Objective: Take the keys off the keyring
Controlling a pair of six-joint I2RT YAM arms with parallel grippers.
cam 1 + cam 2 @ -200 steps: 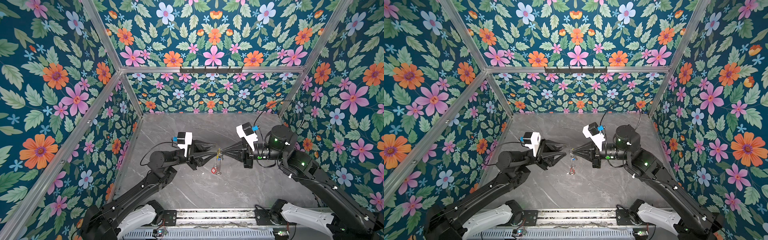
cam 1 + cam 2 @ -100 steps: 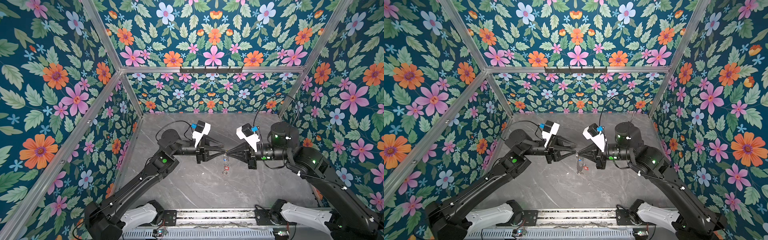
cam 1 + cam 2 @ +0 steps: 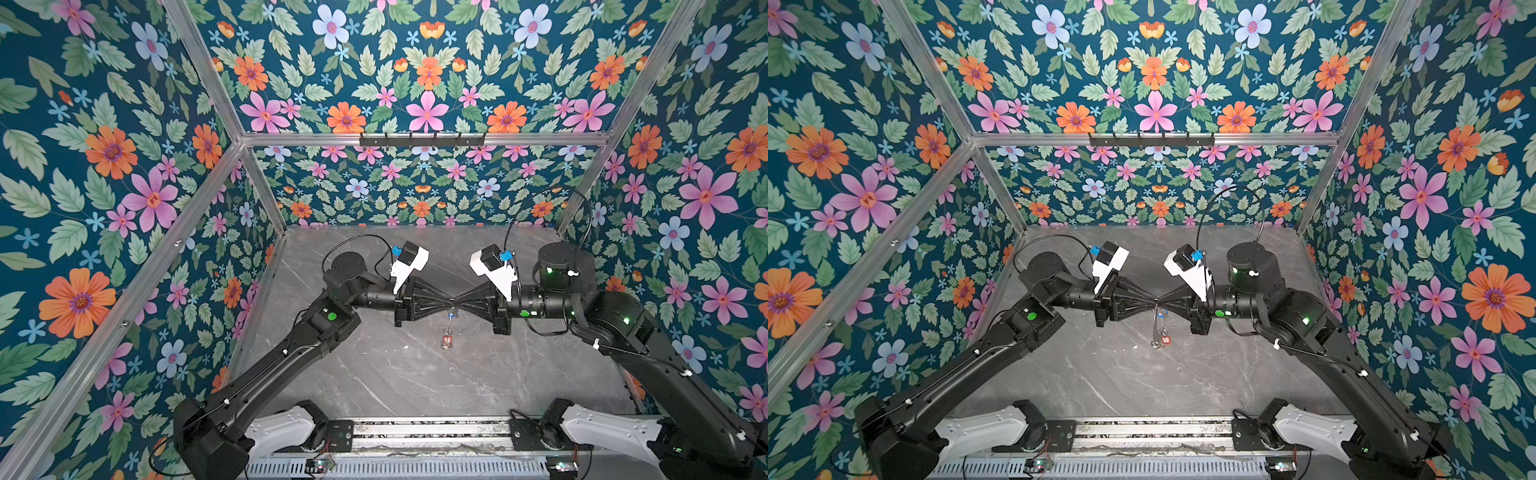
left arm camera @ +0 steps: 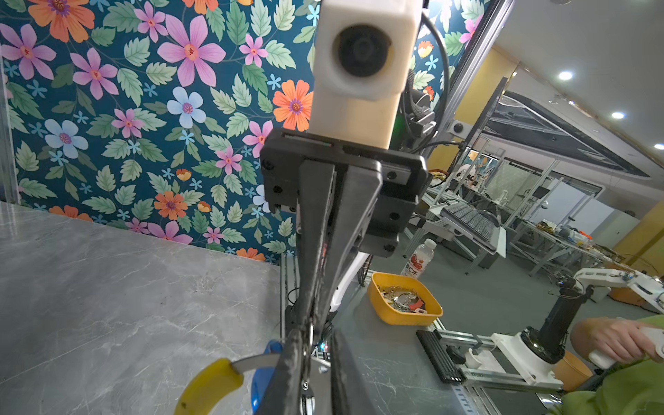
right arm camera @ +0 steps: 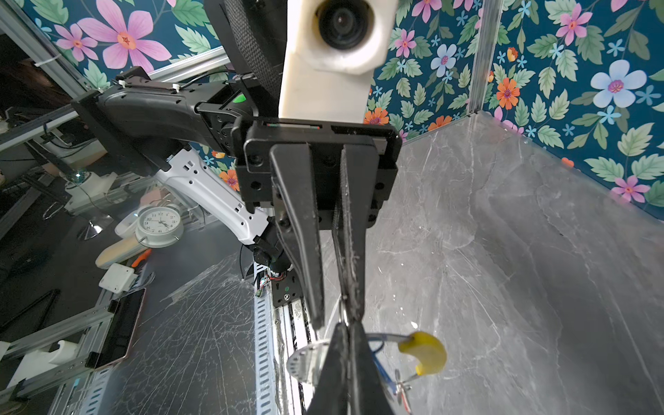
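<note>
Both grippers meet tip to tip above the middle of the grey table. My right gripper (image 3: 455,300) (image 5: 345,325) is shut on the keyring (image 5: 305,359), a thin silver ring with a yellow-headed key (image 5: 425,352) (image 4: 208,388). The bunch of keys hangs below the tips in both top views, (image 3: 1158,328). A key with a blue tag (image 5: 381,370) (image 4: 260,381) dangles from it, and a red tag (image 3: 446,340) hangs lowest. My left gripper (image 3: 446,300) (image 4: 318,337) faces the right one. Its jaws stand a narrow gap apart, with the thin silver ring (image 5: 343,309) between them.
The marble table (image 3: 374,374) is walled by floral panels on three sides, with a metal rail (image 3: 415,432) along the front. A black hook rack (image 3: 422,139) hangs on the back wall. Outside stand a yellow bin of keys (image 4: 402,305), a bottle (image 4: 418,258) and a clock (image 5: 158,224).
The left arm swung in until its gripper met the right one tip to tip, and its jaws narrowed. The right gripper shifted slightly right, still holding the keyring.
</note>
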